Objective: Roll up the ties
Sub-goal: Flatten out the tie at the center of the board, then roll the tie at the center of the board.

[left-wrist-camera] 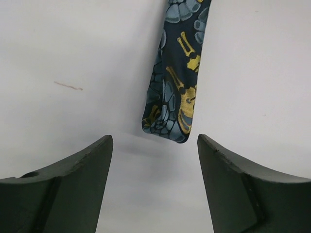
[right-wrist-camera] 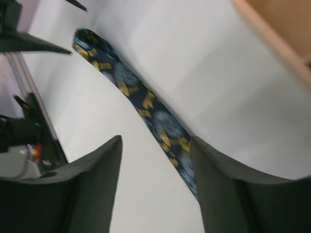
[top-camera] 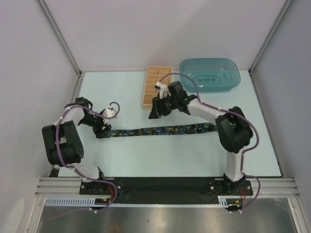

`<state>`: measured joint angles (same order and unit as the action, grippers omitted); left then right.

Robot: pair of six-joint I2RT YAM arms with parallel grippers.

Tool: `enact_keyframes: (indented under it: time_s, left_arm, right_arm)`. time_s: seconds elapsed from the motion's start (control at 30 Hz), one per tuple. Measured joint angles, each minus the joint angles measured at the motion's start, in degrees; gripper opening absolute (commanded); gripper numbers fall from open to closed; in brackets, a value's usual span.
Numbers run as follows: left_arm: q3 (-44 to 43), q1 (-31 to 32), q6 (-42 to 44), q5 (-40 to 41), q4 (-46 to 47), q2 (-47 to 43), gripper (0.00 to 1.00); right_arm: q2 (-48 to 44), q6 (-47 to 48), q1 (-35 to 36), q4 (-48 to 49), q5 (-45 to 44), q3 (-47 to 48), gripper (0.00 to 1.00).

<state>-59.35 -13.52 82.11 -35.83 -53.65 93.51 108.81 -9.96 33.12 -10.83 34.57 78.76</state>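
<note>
Black-and-white arms (top-camera: pixel 233 131), purple cables (top-camera: pixel 58 133), dark fingers (left-wrist-camera: pixel 63 194)

dark navy tie (top-camera: pixel 163 130) with blue-yellow motifs lies flat, fully unrolled, running left to right.

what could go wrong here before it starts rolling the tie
1. The left end effector is open and the tie ends just beyond its fingertips, so closing now could miss it.
2. The right end effector hangs open over the tie, pinning nothing, so the strip may slide or skew.
3. The right end effector is close to the box and might bump it.
</note>
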Motion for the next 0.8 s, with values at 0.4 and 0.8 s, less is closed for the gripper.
enact_keyframes:
  time_s: [0.4, 0.8]
  left_arm:
    - [3.41, -0.07, 6.58, -3.37, 1.11, -1.44, 0.74]
    - [5.75, -0.07, 8.11, -3.15, 4.39, -1.25, 0.67]
  right_arm:
    - [20.06, -16.28, 11.15, 10.10, 1.11, 14.67, 0.32]
    - [26.84, -18.43, 13.94, 11.21, 0.35, 18.49, 0.21]
